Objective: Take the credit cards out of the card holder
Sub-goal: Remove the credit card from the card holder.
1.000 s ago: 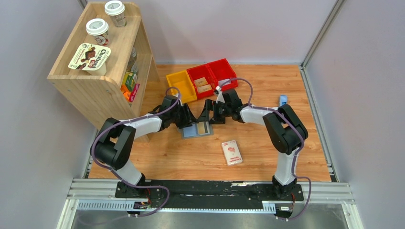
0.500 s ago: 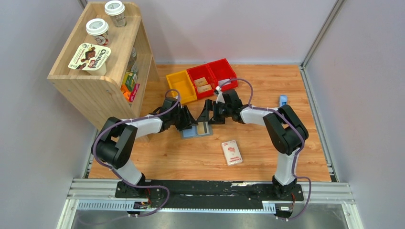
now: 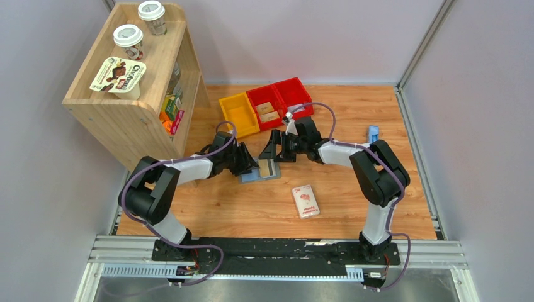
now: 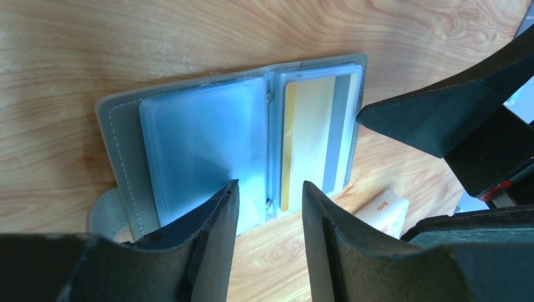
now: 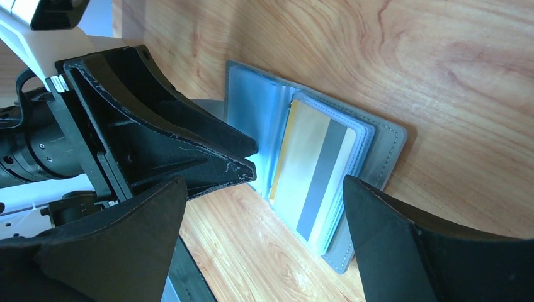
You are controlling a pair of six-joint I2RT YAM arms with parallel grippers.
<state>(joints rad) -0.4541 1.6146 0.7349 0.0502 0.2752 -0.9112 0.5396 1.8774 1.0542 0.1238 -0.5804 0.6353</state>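
The card holder (image 3: 254, 174) lies open on the wooden floor, a grey cover with pale blue pockets (image 4: 201, 145). A tan credit card with a grey stripe (image 4: 312, 141) sits in its right pocket, also in the right wrist view (image 5: 308, 167). My left gripper (image 3: 247, 162) is open with a narrow gap (image 4: 269, 189) over the wallet's near edge by the spine. One finger overlaps the left pocket; I cannot tell whether it touches. My right gripper (image 3: 274, 151) is wide open (image 5: 264, 185) on the card side. Both are empty.
A white-and-pink packet (image 3: 305, 201) lies in front of the wallet. Yellow (image 3: 239, 113) and red (image 3: 267, 104) bins stand behind it. A wooden shelf (image 3: 132, 119) with cups is at the left. A small blue object (image 3: 373, 133) lies at the right.
My left gripper has moved slightly down and in over the wallet's left half. The right gripper and the wallet have hardly moved.
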